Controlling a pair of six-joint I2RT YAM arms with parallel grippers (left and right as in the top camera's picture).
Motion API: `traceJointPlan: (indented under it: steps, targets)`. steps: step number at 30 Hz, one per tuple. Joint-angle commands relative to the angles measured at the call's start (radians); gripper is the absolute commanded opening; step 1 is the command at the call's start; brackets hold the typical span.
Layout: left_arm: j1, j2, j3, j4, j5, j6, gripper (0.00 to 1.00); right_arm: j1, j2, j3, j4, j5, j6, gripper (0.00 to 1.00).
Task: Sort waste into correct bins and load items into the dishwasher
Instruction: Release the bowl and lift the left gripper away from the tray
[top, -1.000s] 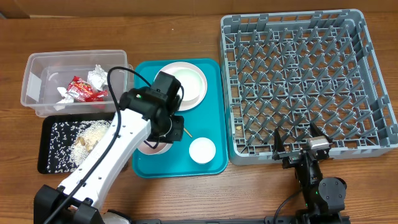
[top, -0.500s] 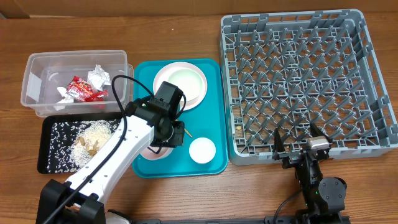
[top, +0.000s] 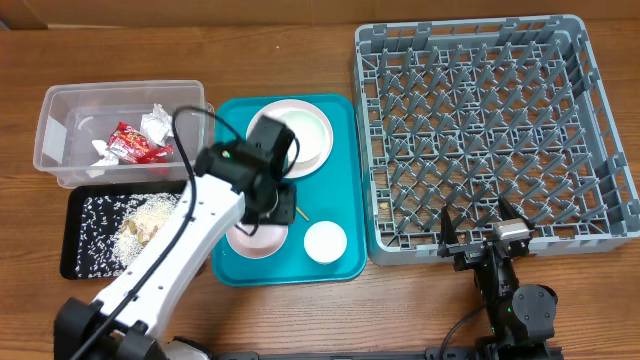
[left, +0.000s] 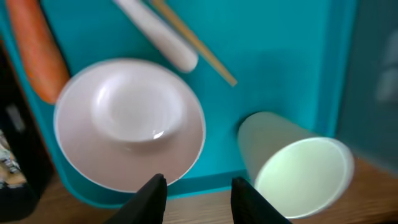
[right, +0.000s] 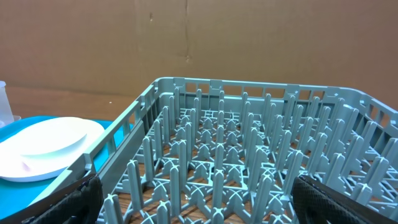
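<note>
Count: 1 rack (top: 465, 28), 1 teal tray (top: 340, 200), 1 tub (top: 60, 110), 1 black tray (top: 70, 235). Dishes: 1 plate (top: 310, 135), 2 bowls (top: 258, 242), 1 cup (top: 325, 242). 1 chopstick (left: 196, 43), 1 fork (left: 158, 34), 1 carrot (left: 38, 50). In the tub: 1 wrapper (top: 135, 143), 2 paper wads (top: 158, 122) (top: 103, 152).

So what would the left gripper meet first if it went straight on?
Probably the teal tray, in the gap between the pink bowl and the cup; depth is unclear, so the bowl's rim may come first.

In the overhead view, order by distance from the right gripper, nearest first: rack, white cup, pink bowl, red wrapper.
1. Rack: right in front.
2. White cup: on the tray.
3. Pink bowl: left of the cup.
4. Red wrapper: far-left tub.
</note>
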Motion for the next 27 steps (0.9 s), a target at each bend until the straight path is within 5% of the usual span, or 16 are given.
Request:
traceJointPlan:
  steps: [1,8,10,13,27]
  targets:
    - [0.006,-0.042,0.158,-0.058,-0.097,0.000,0.36,-0.003,-0.010,-0.011,0.006,0.002,-0.004,1.00]
    - [0.010,-0.179,0.339,-0.160,-0.487,-0.043,0.45,-0.003,-0.010,-0.011,0.006,0.003,-0.004,1.00]
    - [0.015,-0.222,0.345,-0.160,-0.600,-0.045,1.00,-0.003,-0.010,-0.011,0.006,0.002,-0.004,1.00]
    - [0.019,-0.268,0.345,-0.165,-0.706,-0.044,1.00,-0.003,-0.010,-0.011,0.006,0.003,-0.004,1.00]
    - [0.019,-0.261,0.344,-0.163,-0.701,-0.044,1.00,-0.003,-0.010,-0.011,0.006,0.003,-0.004,1.00]
